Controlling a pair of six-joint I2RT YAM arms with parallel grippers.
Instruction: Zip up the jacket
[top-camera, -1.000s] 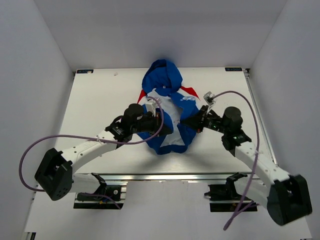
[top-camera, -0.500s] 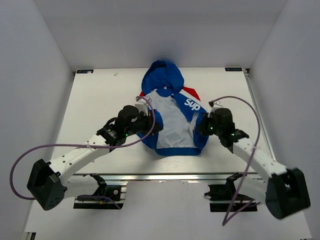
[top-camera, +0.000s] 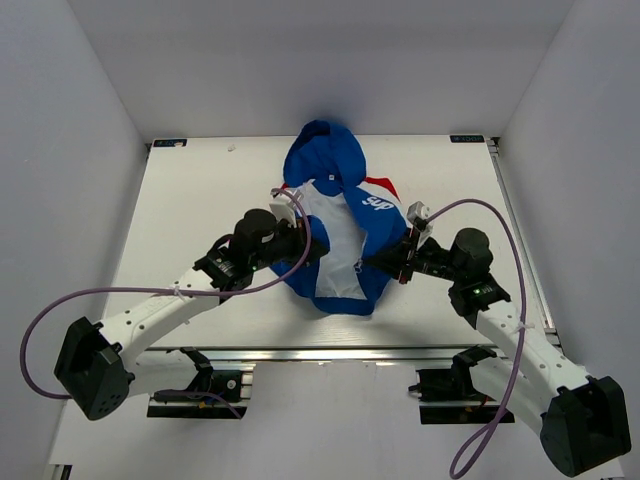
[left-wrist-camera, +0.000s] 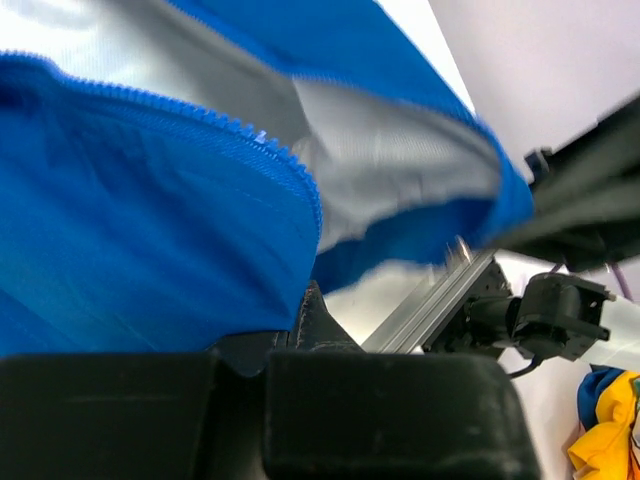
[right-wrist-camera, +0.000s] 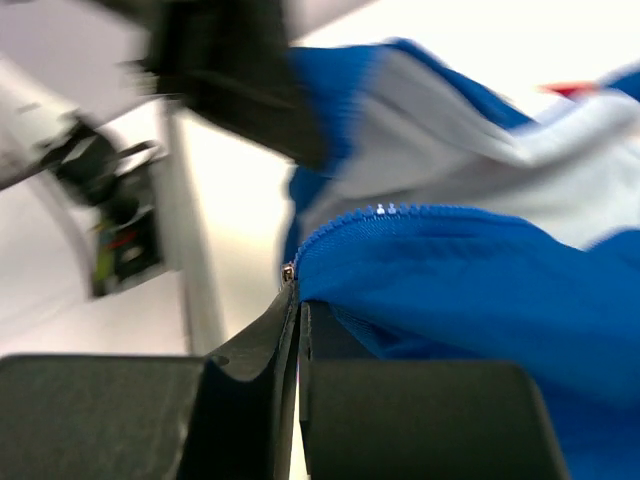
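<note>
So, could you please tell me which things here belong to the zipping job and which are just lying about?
Job: royal-blue hooded zip jacket with white lining; left gripper and right gripper, both clamped on its open front edges.
Lying about: yellow-and-blue cloth bundle, off the white table.

One jacket (top-camera: 338, 195), one table (top-camera: 195, 200), two tools (top-camera: 315, 250) (top-camera: 378, 262).

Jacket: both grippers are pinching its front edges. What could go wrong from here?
The right gripper pinches only the corner of the jacket front edge, at the jaw tips, so it may slip free. The left gripper grips fabric right at the zipper teeth; pulling could bunch the panels instead of aligning them.
</note>
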